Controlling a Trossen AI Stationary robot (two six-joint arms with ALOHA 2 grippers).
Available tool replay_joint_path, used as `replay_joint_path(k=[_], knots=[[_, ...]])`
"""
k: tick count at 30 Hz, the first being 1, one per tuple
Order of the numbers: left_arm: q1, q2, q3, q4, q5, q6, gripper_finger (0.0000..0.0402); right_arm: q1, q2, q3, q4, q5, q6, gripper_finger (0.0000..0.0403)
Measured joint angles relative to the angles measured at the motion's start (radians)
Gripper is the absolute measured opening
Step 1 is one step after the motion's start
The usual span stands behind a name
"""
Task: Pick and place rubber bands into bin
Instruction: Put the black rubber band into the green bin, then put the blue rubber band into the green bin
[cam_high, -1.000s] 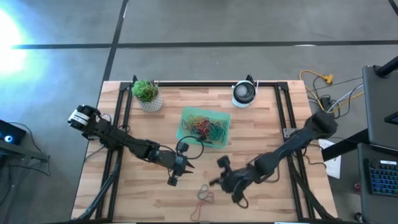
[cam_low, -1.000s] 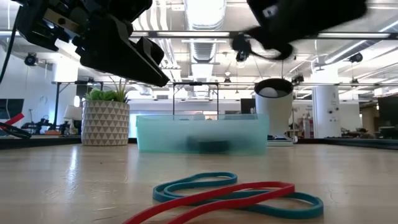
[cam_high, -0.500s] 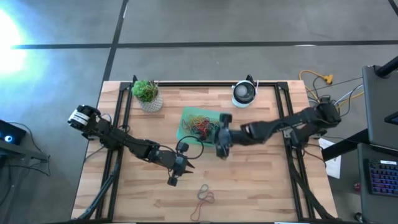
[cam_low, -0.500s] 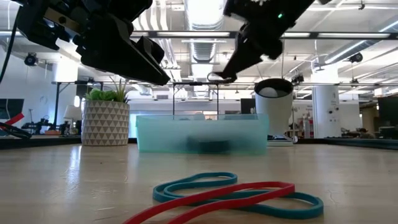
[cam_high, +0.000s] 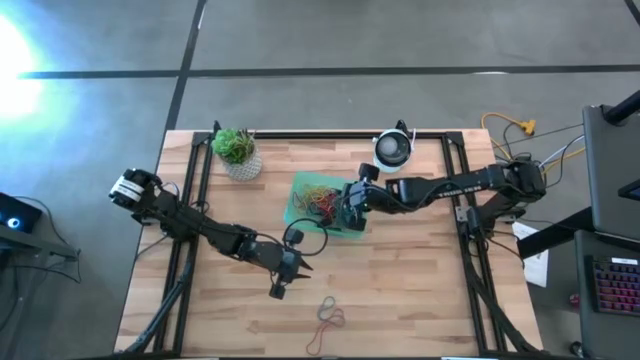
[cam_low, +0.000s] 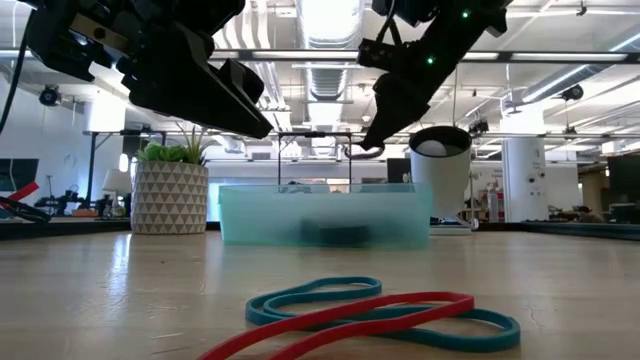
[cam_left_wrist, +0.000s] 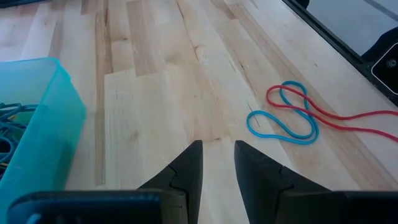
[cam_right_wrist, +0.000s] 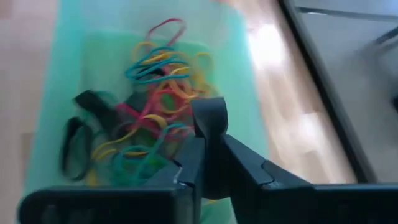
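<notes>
Rubber bands (cam_right_wrist: 146, 124) heaped in bin (cam_right_wrist: 74, 68), beneath right gripper (cam_right_wrist: 208, 134) jaws

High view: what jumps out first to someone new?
The right gripper reaching over the green bin mid-table, which holds a bright tangle of rubber bands. Next, the red and blue bands lying loose on the wood near the table's front edge. The left gripper waits above the table, between bin and loose bands.

Wooden table (cam_high: 420, 290): bin (cam_high: 296, 213), bands (cam_high: 328, 315), pot (cam_high: 240, 165).
</notes>
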Motion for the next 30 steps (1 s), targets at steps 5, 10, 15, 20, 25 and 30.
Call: replay_joint_path(k=[5, 10, 15, 20, 25, 30], knots=[[0.0, 0.0, 0.0, 0.001, 0.0, 0.0, 0.0077, 0.002, 0.001, -0.017, 0.004, -0.03, 0.02, 0.0099], [0.0, 0.0, -0.001, 0.002, 0.0, 0.0, 0.0077, 0.001, 0.001, -0.039, 0.029, -0.029, 0.027, 0.0151], [0.0, 0.0, -0.001, 0.003, 0.0, 0.008, 0.0077, 0.002, 0.001, -0.051, 0.032, -0.029, 0.03, 0.018], [0.0, 0.0, 0.007, 0.01, 0.0, 0.008, 0.0077, -0.02, 0.001, -0.058, 0.026, -0.05, 0.045, 0.0187], [0.0, 0.0, 0.009, 0.089, 0.0, 0.002, 0.0077, -0.041, 0.001, -0.061, 0.023, -0.06, 0.036, 0.0187], [0.0, 0.0, 0.006, 0.109, 0.003, 0.011, 0.0077, -0.036, -0.003, -0.061, 0.037, -0.064, -0.033, 0.0187]])
